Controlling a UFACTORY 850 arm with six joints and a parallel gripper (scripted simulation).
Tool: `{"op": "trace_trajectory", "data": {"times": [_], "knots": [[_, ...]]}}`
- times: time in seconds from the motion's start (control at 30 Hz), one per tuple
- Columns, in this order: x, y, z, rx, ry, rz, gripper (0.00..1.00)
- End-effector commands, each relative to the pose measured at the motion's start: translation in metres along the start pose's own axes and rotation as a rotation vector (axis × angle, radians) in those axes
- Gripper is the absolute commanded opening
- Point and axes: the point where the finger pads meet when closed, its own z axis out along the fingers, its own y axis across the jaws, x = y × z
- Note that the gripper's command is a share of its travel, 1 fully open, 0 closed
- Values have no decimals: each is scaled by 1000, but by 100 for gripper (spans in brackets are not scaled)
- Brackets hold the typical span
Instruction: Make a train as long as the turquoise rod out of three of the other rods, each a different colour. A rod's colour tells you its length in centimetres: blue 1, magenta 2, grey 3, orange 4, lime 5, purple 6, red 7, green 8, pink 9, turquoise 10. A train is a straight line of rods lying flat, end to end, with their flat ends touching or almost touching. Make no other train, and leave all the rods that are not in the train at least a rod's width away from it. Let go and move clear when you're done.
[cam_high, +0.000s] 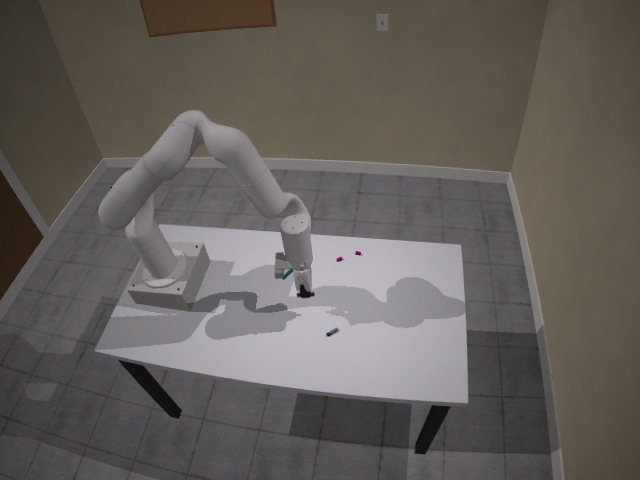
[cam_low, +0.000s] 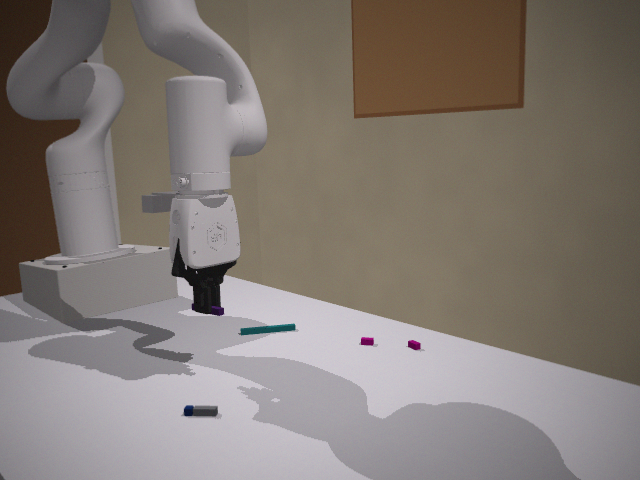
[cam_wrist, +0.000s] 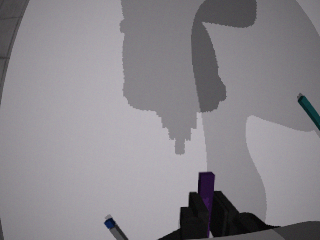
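My gripper (cam_low: 206, 304) is shut on the purple rod (cam_low: 216, 310) and holds it level, well above the table in front of the arm's base. The rod also shows in the wrist view (cam_wrist: 206, 195) and in the top view (cam_high: 306, 294). The turquoise rod (cam_low: 267, 329) lies flat a little to the right of the gripper; its tip shows at the right edge of the wrist view (cam_wrist: 308, 110). A blue rod (cam_low: 188, 410) and a grey rod (cam_low: 205, 410) lie end to end, touching, nearer the front of the table; they also show in the wrist view (cam_wrist: 115, 228).
Two magenta rods (cam_low: 367, 341) (cam_low: 414, 344) lie apart from each other at the far right side of the table. The arm's base block (cam_high: 168, 276) stands at the table's left end.
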Motion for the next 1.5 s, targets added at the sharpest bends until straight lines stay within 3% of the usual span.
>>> {"op": "trace_trajectory", "data": {"times": [0.0,0.4,1.13,1.47], "knots": [[-39,-17,2,-27,11,-137,4],[-120,-60,2,-34,3,-509,4],[-130,-66,3,-36,1,-562,4],[-130,-65,30,-36,2,-562,4]]}}
